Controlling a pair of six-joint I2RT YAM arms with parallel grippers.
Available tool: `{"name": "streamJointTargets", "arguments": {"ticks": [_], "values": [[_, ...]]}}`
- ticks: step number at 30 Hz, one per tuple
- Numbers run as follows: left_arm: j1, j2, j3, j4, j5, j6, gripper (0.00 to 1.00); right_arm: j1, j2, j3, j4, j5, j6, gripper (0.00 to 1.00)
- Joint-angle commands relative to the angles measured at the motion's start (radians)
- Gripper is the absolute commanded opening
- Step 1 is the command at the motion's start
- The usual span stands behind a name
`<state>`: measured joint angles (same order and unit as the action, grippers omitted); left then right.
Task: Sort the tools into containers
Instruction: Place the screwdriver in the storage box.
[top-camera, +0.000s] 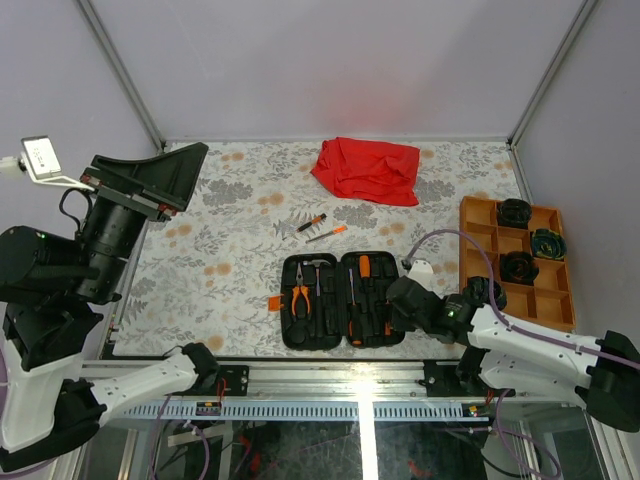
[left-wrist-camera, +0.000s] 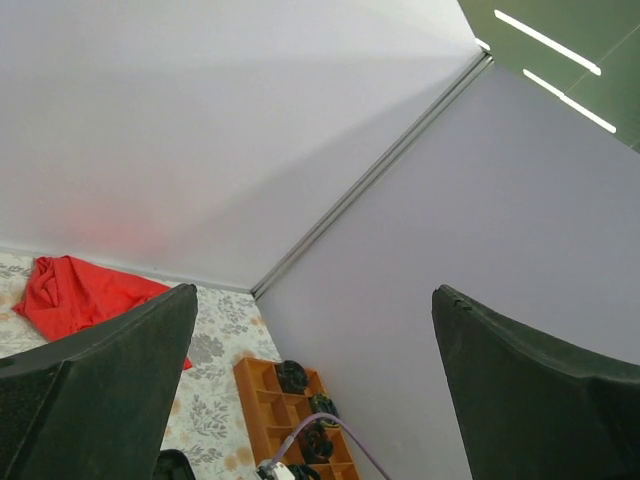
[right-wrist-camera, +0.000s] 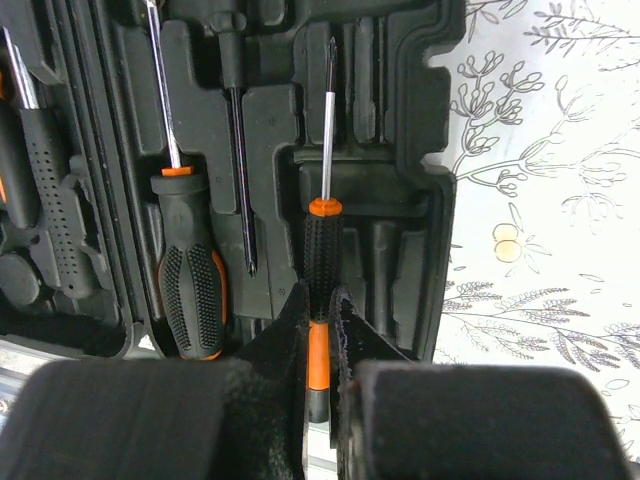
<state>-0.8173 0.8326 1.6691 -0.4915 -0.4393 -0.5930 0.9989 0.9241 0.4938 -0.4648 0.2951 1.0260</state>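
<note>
Where the right gripper (right-wrist-camera: 320, 315) is clenched on the orange-and-black handle of a slim screwdriver (right-wrist-camera: 322, 240), the tool lies along a moulded slot at the right side of the open black case (right-wrist-camera: 400, 150), beside a thicker screwdriver (right-wrist-camera: 190, 290). The left gripper (left-wrist-camera: 315, 300) is fully released and empty, raised at the upper left of the top view. Pliers (top-camera: 300, 298) and other tools occupy the case, so sorting is judged mostly done. Two loose tools (top-camera: 311, 222) lie above the case. The orange tray (top-camera: 478, 212) sits at the right edge, and the red cloth (top-camera: 366, 168) at the top. The table (top-camera: 220, 260) has a floral print. Plain pale walls enclose it.
</note>
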Motion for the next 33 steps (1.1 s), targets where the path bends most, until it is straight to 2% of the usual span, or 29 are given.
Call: {"name": "streamJointTargets", "arguments": {"ticks": [1, 7, 12, 16, 20, 25, 33], "values": [[0.001, 0.021, 0.007, -0.009, -0.059, 0.058, 1.00, 0.023, 0.051, 0.014, 0.073, -0.014, -0.003, 0.00], [0.000, -0.011, -0.073, 0.060, -0.083, 0.099, 1.00, 0.033, 0.089, 0.026, 0.083, -0.006, -0.020, 0.00], [0.001, -0.016, -0.079, 0.083, -0.063, 0.100, 1.00, 0.034, 0.130, 0.062, 0.037, 0.037, -0.015, 0.00], [0.001, 0.024, -0.029, 0.029, -0.085, 0.098, 1.00, 0.033, 0.163, 0.084, 0.002, 0.066, -0.024, 0.00], [0.001, -0.011, -0.067, 0.058, -0.086, 0.111, 1.00, 0.034, 0.167, 0.083, -0.011, 0.059, -0.023, 0.01], [0.001, -0.029, -0.106, 0.078, -0.074, 0.123, 1.00, 0.034, 0.145, 0.064, 0.000, 0.038, -0.025, 0.09], [0.000, -0.048, -0.200, 0.046, -0.121, 0.107, 1.00, 0.034, 0.072, 0.026, 0.119, -0.032, -0.083, 0.32]]}}
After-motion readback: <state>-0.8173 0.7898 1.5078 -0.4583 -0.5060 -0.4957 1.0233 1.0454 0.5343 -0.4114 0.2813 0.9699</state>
